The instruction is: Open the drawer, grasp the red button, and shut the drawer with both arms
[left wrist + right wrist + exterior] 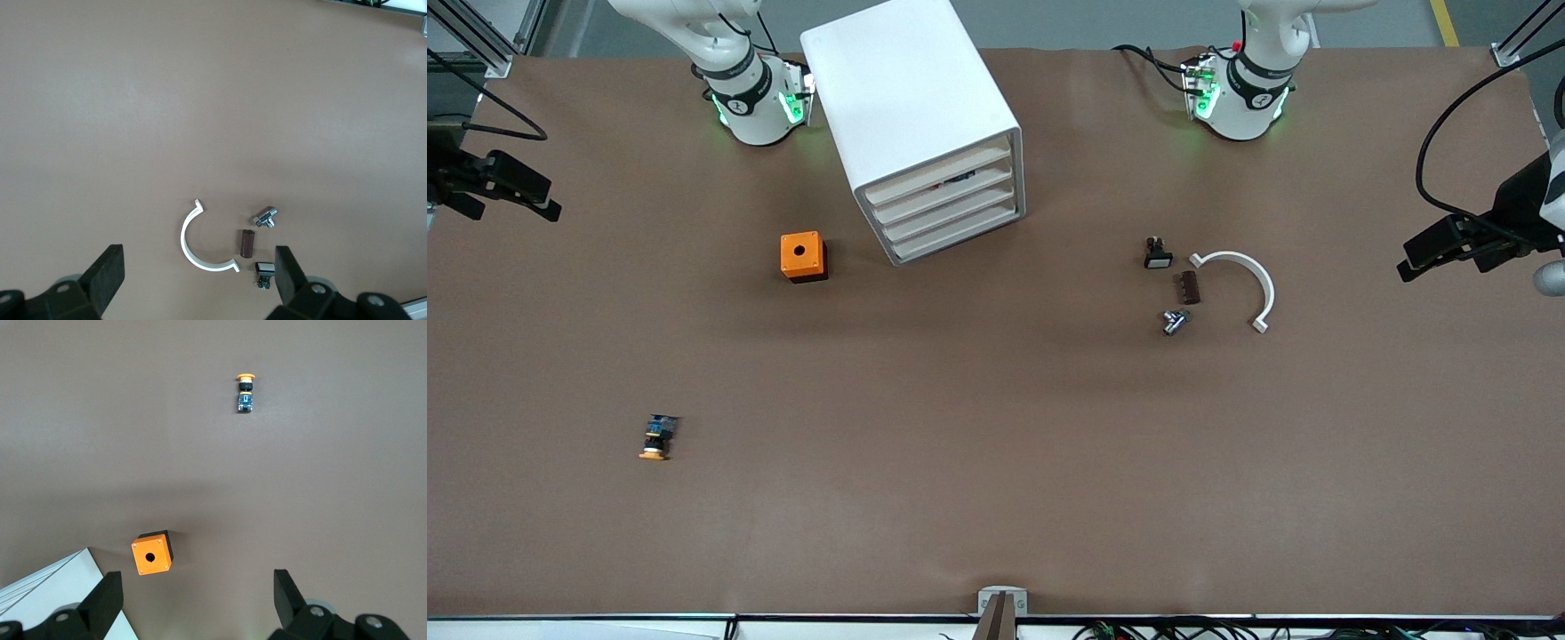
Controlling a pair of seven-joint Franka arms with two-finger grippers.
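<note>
Four shut drawers [951, 209] front the white cabinet [911, 107]; something red, perhaps the button [935, 188], shows in the top one. Both arms wait, the left gripper [197, 270] high over a white clip [200, 240], the right gripper [193, 590] over the orange cube [152, 553], each with fingers apart.
</note>
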